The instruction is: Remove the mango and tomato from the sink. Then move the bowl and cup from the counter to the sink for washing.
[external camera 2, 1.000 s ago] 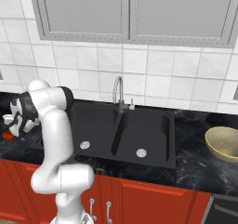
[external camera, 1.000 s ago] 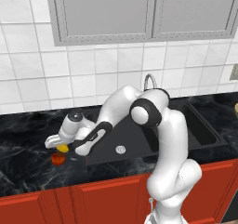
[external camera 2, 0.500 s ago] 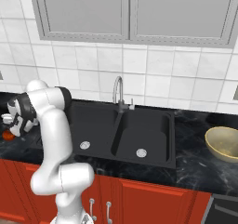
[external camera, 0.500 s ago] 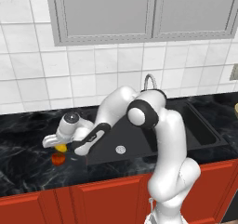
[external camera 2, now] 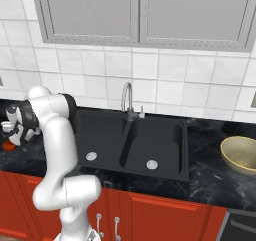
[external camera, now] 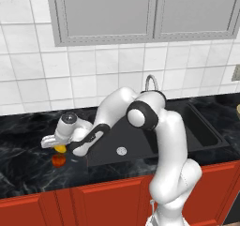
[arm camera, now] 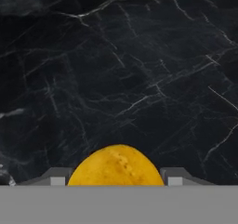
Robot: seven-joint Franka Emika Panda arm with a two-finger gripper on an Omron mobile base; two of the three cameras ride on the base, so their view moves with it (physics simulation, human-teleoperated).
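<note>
My gripper point(external camera: 57, 144) reaches out over the black marble counter to the left of the sink point(external camera: 140, 140) and is shut on the yellow-orange mango point(external camera: 60, 148), held low above the counter. In the hand view the mango point(arm camera: 116, 166) sits between the two fingertips point(arm camera: 57, 177), with bare counter beyond it. The red-orange tomato point(external camera: 58, 160) lies on the counter just in front of the mango, apart from it; the tomato point(external camera 2: 8, 145) also peeks out below my hand point(external camera 2: 11, 129). The tan-yellow bowl point(external camera 2: 242, 154) rests on the counter far right of the sink point(external camera 2: 150, 140). The cup is out of view.
A curved silver faucet point(external camera 2: 127, 101) stands behind the sink's divider. White tiled wall and grey cabinets point(external camera: 140, 14) rise behind the counter. Red cabinet fronts point(external camera 2: 150, 212) run below the counter edge.
Almost nothing: the hand with the mango has edged slightly left over the counter, and the tomato has stayed where it was.
</note>
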